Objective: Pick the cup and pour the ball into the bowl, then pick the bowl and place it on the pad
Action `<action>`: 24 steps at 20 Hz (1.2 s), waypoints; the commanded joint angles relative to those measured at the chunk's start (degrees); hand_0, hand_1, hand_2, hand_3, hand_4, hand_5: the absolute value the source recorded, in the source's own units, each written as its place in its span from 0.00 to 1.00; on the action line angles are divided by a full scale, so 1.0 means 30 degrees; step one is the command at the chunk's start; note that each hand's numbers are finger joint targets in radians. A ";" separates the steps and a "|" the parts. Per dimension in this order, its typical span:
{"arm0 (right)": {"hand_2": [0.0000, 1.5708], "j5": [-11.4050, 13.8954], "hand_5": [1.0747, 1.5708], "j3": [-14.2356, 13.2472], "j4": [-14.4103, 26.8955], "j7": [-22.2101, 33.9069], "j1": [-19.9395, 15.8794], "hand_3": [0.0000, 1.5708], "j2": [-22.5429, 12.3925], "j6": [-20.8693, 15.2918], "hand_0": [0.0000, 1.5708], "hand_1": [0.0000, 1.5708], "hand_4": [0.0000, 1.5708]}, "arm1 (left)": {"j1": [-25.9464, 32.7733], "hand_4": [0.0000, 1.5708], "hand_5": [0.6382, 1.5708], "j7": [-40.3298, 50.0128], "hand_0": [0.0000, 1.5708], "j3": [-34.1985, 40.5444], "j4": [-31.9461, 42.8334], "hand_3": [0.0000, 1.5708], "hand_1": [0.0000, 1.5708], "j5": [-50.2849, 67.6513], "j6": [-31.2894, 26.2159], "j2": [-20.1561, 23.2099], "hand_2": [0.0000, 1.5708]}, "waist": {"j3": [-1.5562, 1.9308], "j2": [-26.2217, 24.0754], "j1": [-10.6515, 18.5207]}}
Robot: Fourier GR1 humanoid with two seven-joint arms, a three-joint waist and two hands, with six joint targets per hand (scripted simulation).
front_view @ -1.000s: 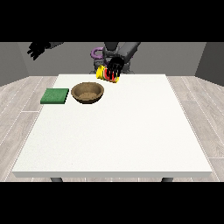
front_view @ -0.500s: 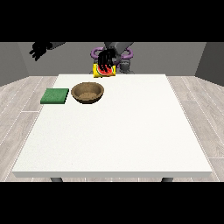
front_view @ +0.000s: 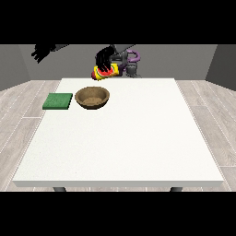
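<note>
Hand at the view's left [front_view: 44, 51] hangs raised off the table's far left corner, holding nothing; I cannot tell how its fingers lie. Green pad [front_view: 58, 101] sits bare, just beside the brown bowl [front_view: 92, 97]. Since half a second ago the hand at the view's right [front_view: 105, 60], fingers curled over the yellow-and-red cup [front_view: 105, 72], has carried it leftward, now above the bowl's far rim. I judge pouring is imminent; the ball is not visible.

A yellow-and-red cup [front_view: 105, 73], a brown bowl [front_view: 92, 97] and a green pad [front_view: 58, 101] on a white table [front_view: 124, 143].
</note>
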 commanded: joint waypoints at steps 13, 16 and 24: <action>0.00 0.0473 0.97 -0.1145 0.0360 -0.0330 0.1121 0.00 -0.0123 -0.2200 0.00 0.00 0.50 | 0.2184 0.74 0.99 -0.5936 0.00 1.2979 -0.7799 0.00 0.00 1.3709 0.5325 0.2394 0.00 | -0.0283 -0.0207 0.5095; 0.00 0.0643 0.97 -0.1254 0.0525 -0.0813 0.1327 0.00 0.0100 -0.2542 0.00 0.00 0.50 | 0.2230 0.70 1.00 -0.7080 0.00 1.5833 -0.8973 0.00 0.00 1.7882 0.3735 0.2467 0.00 | -0.0240 0.0477 0.5730; 0.00 0.0910 0.99 -0.1288 0.1302 -0.2840 0.1635 0.00 0.2079 -0.3903 0.00 0.00 0.46 | 0.2603 0.67 0.99 -0.8888 0.00 2.0405 -0.9464 0.00 0.00 2.5266 -0.3754 0.5745 0.00 | -0.0029 0.2537 0.7487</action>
